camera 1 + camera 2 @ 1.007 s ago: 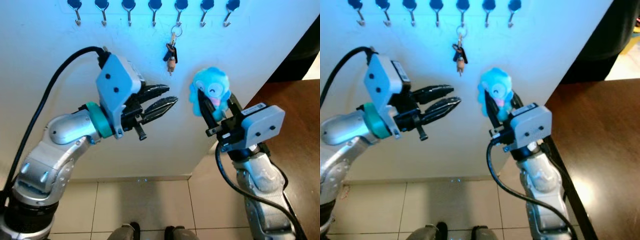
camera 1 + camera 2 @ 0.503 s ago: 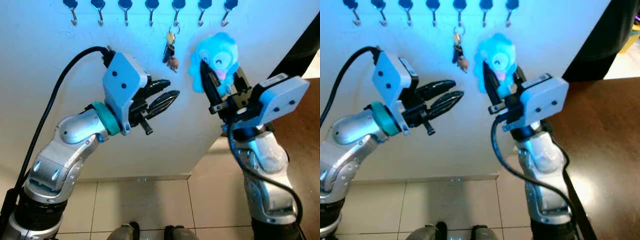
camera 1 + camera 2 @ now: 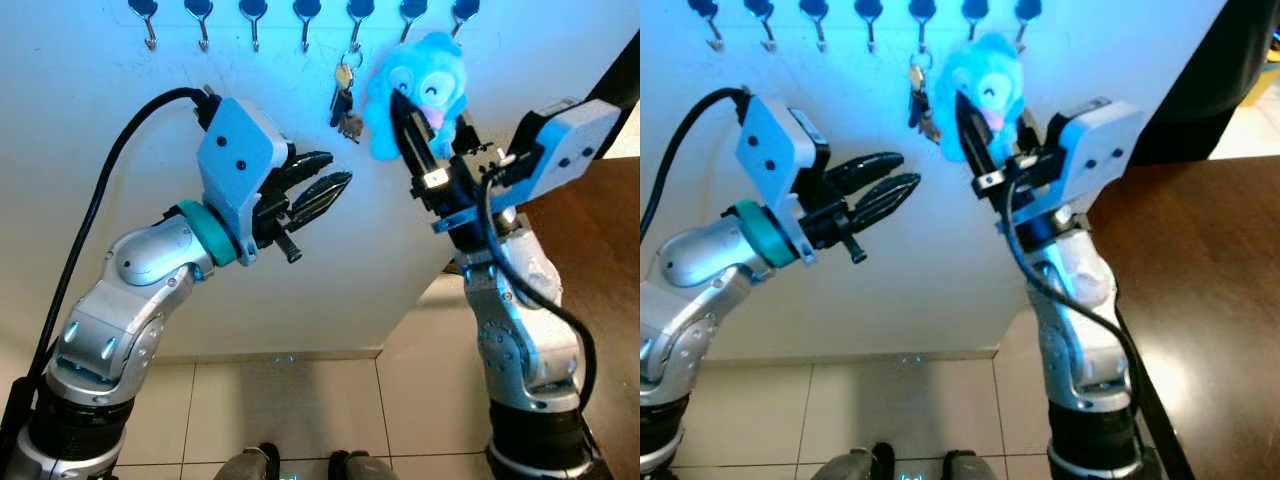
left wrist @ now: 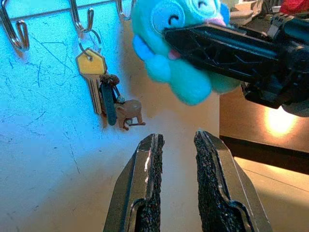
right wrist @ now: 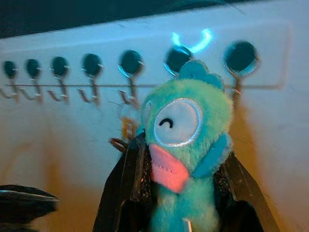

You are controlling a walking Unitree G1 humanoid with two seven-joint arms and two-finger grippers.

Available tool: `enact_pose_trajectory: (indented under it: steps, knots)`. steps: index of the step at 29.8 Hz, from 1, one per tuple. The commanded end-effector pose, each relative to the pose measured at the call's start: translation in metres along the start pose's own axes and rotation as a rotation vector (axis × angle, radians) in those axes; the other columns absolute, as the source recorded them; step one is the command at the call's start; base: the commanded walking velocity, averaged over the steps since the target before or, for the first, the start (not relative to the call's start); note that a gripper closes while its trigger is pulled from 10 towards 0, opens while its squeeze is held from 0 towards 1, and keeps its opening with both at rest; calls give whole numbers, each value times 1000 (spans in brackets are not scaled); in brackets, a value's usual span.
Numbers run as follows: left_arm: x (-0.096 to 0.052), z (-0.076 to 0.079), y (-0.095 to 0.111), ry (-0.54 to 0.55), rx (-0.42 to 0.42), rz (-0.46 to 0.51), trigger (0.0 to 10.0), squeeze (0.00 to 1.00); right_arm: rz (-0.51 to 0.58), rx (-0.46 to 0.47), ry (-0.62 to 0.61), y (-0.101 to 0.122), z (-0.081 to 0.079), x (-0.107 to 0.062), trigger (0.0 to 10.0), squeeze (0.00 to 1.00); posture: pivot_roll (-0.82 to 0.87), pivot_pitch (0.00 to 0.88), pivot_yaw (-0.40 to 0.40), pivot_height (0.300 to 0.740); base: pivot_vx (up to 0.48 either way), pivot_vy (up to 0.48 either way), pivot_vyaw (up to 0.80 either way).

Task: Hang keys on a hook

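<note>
Gripping a blue plush keychain (image 3: 415,75), right gripper (image 3: 425,95) nears hooks (image 3: 412,14); left gripper (image 3: 330,185) fingers parted.

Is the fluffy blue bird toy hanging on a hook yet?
Not yet. The fluffy blue bird toy is pinched in the right claw, raised near the row of blue-capped hooks.

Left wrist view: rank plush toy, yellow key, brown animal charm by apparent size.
1. Plush toy, largest, though nearer the camera, so partly inflated.
2. Yellow key.
3. Brown animal charm, smallest.
</note>
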State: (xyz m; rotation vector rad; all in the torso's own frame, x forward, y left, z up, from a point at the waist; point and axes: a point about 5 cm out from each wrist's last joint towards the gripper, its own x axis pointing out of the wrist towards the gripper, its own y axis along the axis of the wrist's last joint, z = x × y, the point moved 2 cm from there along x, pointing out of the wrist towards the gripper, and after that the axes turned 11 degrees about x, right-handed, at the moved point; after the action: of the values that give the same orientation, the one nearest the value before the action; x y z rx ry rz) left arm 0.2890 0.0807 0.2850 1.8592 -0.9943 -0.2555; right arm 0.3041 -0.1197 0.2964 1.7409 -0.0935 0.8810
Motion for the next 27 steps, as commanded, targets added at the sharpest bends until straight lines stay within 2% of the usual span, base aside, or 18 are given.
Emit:
enact_pose_trajectory:
  steps: [1, 12, 18, 27]
  knots:
    - [1, 1, -3, -6, -10, -12, 10000, 0, 20, 3, -4, 3, 2, 1, 10000, 0, -44, 129, 73, 740, 0, 0, 0]
    - [1, 1, -4, -5, -13, -17, 10000, 0, 54, -32, -34, 11, 8, 0, 10000, 0, -51, 120, 73, 740, 0, 0, 0]
    - [3, 1, -3, 0, -12, -12, 10000, 0, 45, -21, -4, 10, 6, 7, 10000, 0, -46, 108, 69, 740, 0, 0, 0]
    - [1, 0, -4, 17, -13, -15, 10000, 0, -46, 25, 16, -4, 7, 14, 10000, 0, -38, 101, 61, 740, 0, 0, 0]
